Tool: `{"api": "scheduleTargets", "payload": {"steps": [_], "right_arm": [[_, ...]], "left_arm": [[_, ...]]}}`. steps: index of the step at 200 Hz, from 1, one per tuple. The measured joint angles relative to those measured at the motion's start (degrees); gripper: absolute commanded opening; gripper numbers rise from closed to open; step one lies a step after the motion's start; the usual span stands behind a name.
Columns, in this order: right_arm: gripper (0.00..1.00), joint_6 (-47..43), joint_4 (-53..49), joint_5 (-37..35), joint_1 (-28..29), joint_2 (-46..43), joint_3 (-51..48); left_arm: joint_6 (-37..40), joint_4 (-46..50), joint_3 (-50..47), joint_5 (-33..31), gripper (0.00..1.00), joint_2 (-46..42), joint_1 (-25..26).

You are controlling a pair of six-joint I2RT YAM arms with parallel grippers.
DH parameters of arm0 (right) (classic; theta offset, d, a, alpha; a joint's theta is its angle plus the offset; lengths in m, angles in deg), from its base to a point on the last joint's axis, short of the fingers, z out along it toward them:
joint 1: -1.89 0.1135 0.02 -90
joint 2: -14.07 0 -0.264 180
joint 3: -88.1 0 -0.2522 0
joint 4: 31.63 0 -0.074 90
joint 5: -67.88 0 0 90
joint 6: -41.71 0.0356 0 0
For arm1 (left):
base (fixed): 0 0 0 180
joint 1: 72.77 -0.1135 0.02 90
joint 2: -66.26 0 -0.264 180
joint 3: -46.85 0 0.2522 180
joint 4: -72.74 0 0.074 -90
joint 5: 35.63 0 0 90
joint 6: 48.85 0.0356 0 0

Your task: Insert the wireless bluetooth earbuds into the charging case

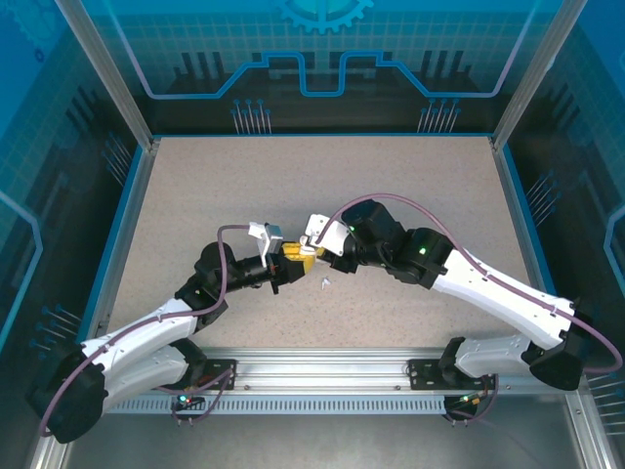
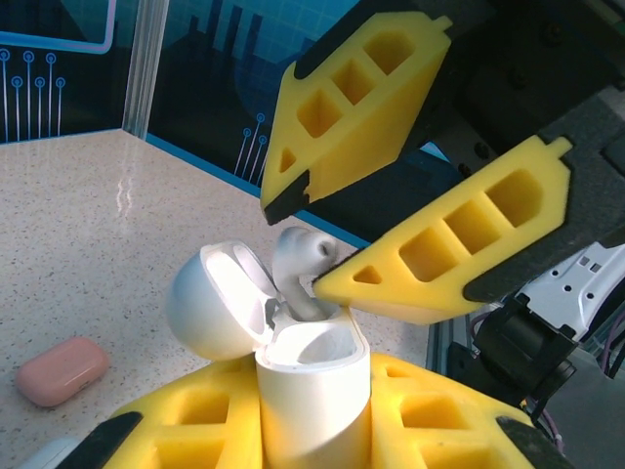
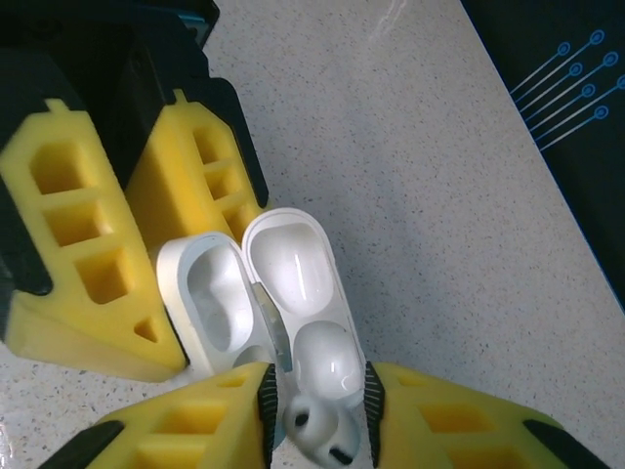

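Left wrist view: at bottom centre, the left end effector (image 2: 312,391) is clamped on the white charging case (image 2: 322,420). The case is held upright above the speckled tabletop (image 2: 98,244), with its lid swung open to the left. Just above, mid-frame, the right end effector (image 2: 311,244) stands narrow around a white earbud (image 2: 298,262) whose stem dips into the case's mouth; I cannot tell whether its pads press the earbud or stand just clear. The step in hand looks like seating this earbud, and the next move probably calls for letting go cleanly and lifting straight away without dragging it back out.
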Motion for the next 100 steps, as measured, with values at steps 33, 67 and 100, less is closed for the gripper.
{"api": "scheduleTargets", "payload": {"steps": [33, 67, 100], "right_arm": [[0.52, 2.08, -1.14, 4.5, -0.9, -1.14, 1.9], [0.6, 6.12, -1.36, 8.55, -4.13, -3.43, 5.77], [0.61, 12.59, -1.18, 10.49, -9.05, -6.54, 7.41]], "left_arm": [[1.09, -2.29, 0.0, -0.04, 0.09, 0.81, 0.0], [1.55, -4.48, 0.0, -0.04, 0.09, 1.97, 0.0], [2.49, -5.88, 0.0, -0.09, 0.09, 2.78, 0.0]]}}
